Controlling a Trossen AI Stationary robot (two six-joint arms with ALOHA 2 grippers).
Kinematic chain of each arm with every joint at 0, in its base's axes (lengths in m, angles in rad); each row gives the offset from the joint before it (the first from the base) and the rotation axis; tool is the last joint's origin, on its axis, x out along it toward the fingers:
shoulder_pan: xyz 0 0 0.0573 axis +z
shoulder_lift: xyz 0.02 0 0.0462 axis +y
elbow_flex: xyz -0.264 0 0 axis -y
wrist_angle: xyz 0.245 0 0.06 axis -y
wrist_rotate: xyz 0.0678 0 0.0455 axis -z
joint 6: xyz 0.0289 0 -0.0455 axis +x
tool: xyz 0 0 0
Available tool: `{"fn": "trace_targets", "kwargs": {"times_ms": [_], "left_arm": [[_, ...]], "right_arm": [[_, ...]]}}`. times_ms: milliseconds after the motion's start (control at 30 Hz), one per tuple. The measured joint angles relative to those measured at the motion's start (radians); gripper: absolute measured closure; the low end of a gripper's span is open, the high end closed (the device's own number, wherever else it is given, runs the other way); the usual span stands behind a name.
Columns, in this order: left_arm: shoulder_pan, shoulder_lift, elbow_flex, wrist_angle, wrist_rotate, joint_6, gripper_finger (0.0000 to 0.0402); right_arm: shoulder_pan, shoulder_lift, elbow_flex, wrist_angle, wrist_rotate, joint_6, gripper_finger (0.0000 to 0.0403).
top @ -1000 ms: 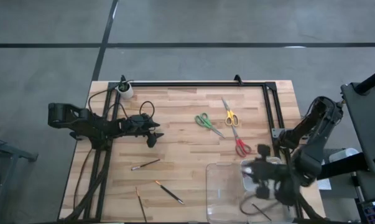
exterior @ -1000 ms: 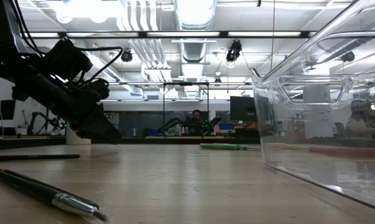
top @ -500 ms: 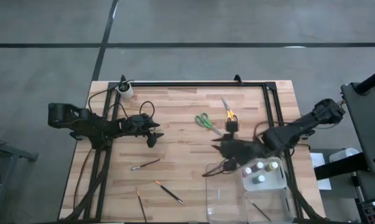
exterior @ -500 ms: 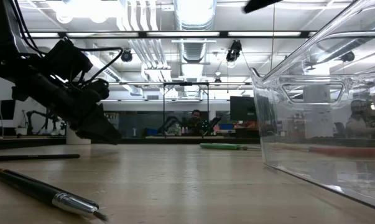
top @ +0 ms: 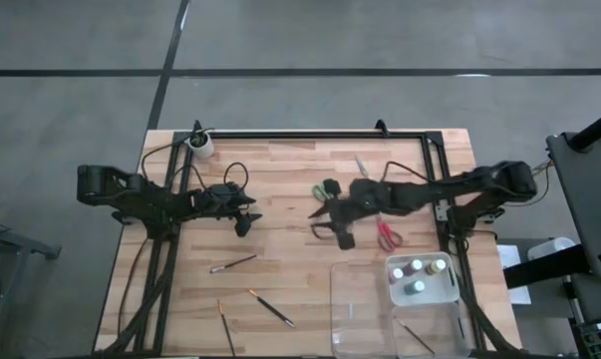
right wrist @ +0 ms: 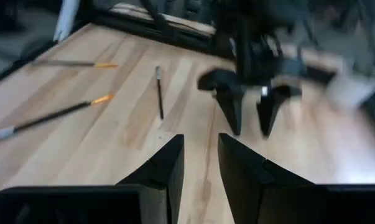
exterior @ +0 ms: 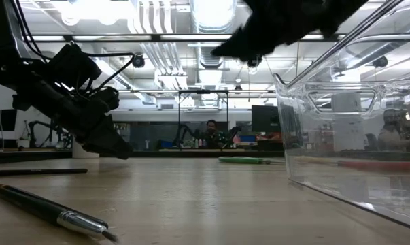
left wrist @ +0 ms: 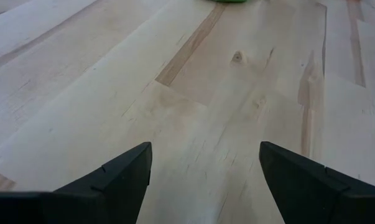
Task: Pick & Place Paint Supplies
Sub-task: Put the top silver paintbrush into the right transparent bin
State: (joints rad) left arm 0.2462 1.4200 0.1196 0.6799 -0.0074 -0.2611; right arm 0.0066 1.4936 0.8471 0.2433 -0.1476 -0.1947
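My right gripper (top: 320, 212) hangs above the table's middle, pointing at the left arm, over the green-handled scissors (top: 326, 188). Its fingers (right wrist: 201, 146) stand a little apart with nothing between them. The yellow scissors (top: 363, 168) lie partly under the right arm, and the red scissors (top: 387, 235) lie flat beside it. Three thin brushes (top: 232, 264) (top: 270, 307) (top: 225, 327) lie on the wood at the near left. Small paint bottles (top: 417, 275) stand in the clear tray (top: 352, 309). My left gripper (top: 248, 219) rests low at the left, open and empty (left wrist: 206, 162).
A white cup (top: 200, 147) stands at the far left corner. A black frame rail (top: 310, 135) runs along the far edge and down the right side. One more brush (top: 417, 337) lies in the tray. Bare wood lies between the two grippers.
My right gripper has swung from above the clear tray at the near right toward the table's middle and far side. It has turned to point at the left arm and come lower, and now hangs over the green scissors. Its finger gap looks unchanged.
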Motion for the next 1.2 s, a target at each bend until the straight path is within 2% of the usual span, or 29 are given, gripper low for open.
{"fn": "trace_targets", "kwargs": {"times_ms": [100, 300, 500, 700, 933, 1200], "left_arm": [[0.000, 0.000, 0.000, -0.001, 0.000, 0.000, 0.0098], [0.000, 0.000, 0.000, -0.003, 0.000, 0.000, 0.0098], [0.000, 0.000, 0.000, -0.009, 0.000, 0.000, 0.0098], [0.000, 0.000, 0.000, -0.018, 0.000, 0.000, 0.0098], [0.000, 0.000, 0.000, -0.029, 0.000, 0.000, 0.0098], [0.000, 0.000, 0.000, -0.029, 0.000, 0.000, 0.0098]], "right_arm": [[-0.029, 0.064, -0.001, 0.075, -0.011, 0.100, 0.0309], [-0.037, 0.212, 0.048, 0.126, -0.003, -0.047, 0.0309], [-0.035, 0.374, 0.181, 0.138, -0.004, -0.005, 0.0309], [-0.025, 0.503, 0.326, 0.138, -0.054, 0.003, 0.0309], [0.020, 0.605, 0.430, 0.133, -0.086, -0.049, 0.0309], [0.046, 0.695, 0.519, 0.138, -0.086, -0.010, 0.0309]]}}
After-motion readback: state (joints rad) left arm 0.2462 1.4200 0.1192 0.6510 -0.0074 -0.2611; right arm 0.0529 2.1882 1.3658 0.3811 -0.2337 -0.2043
